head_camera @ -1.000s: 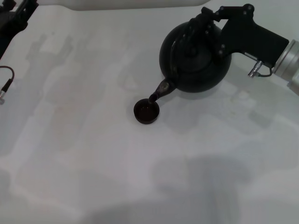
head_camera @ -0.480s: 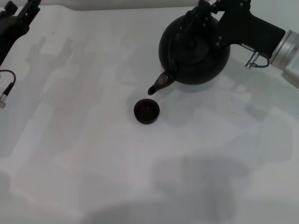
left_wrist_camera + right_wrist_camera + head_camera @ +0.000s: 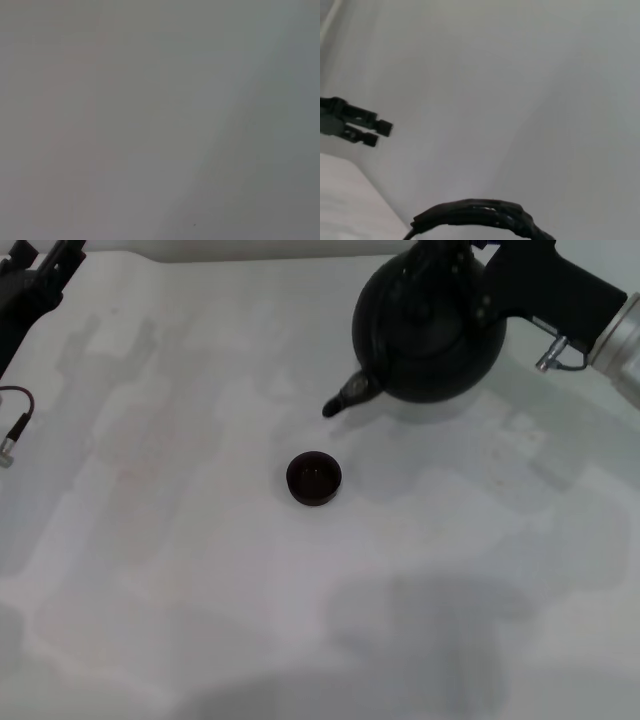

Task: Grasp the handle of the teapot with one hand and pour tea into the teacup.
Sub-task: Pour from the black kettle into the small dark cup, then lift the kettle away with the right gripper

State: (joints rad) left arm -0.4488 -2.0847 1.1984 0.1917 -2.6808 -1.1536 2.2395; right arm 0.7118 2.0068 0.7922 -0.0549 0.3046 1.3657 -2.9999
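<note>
The round matte black teapot (image 3: 430,335) hangs above the table at the far right, its stubby spout (image 3: 342,400) pointing left and slightly down. My right gripper (image 3: 455,255) is shut on the arched handle (image 3: 475,214), whose top shows in the right wrist view. The small dark teacup (image 3: 314,478) stands on the table, nearer me than the spout and clear of it; something dark shows inside it. My left gripper (image 3: 40,270) is parked at the far left corner, and the right wrist view shows this left gripper (image 3: 375,134) with its fingertips apart.
A white table (image 3: 200,570) spreads around the cup. My left arm's own cable shows at the left edge. The table's far edge (image 3: 250,255) runs just behind the teapot. The left wrist view shows only a blank grey surface.
The teapot has risen and drawn back toward the far right. Its spout, which was tipped over the teacup, now sits higher and away from it. The cup has stayed put.
</note>
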